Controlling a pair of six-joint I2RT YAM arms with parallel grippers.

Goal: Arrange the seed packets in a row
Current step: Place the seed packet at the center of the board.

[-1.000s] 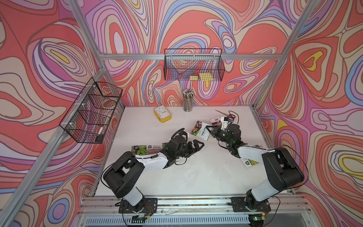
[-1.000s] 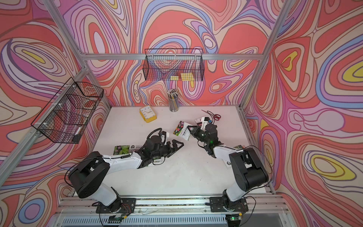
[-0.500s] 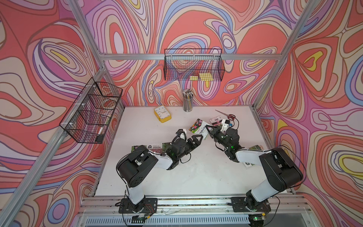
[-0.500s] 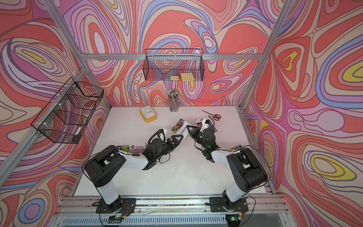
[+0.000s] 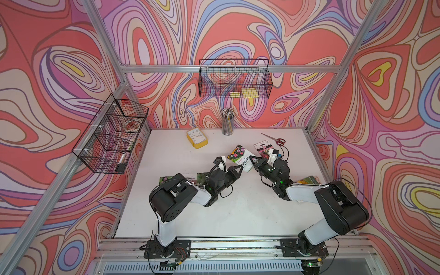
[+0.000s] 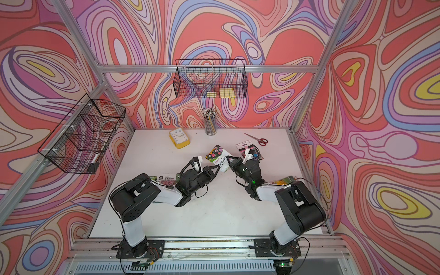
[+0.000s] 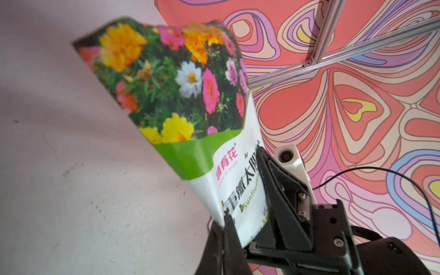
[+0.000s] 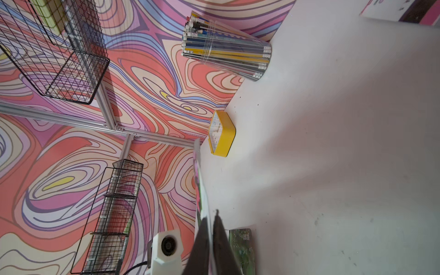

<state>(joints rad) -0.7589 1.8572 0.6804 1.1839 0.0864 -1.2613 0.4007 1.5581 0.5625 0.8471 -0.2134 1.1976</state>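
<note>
Left gripper (image 5: 241, 167) pinches the flower seed packet (image 5: 238, 154) by its white corner in both top views, raised over the table (image 5: 190, 214) between the arms, with the right gripper (image 5: 252, 160) at the opposite edge. Left wrist: fingers (image 7: 228, 228) pressed together on that corner. Right wrist: the flower seed packet (image 8: 198, 171) is edge-on between the fingers (image 8: 220, 238) — clamped or slack, I cannot tell.

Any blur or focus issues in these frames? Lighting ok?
Left wrist view: packet soft at its far end, print still legible. Right wrist view: same packet edge-on and blurred, clock and pencils crisp. Both top views: sharp, even light, soft shadows on the table.
</note>
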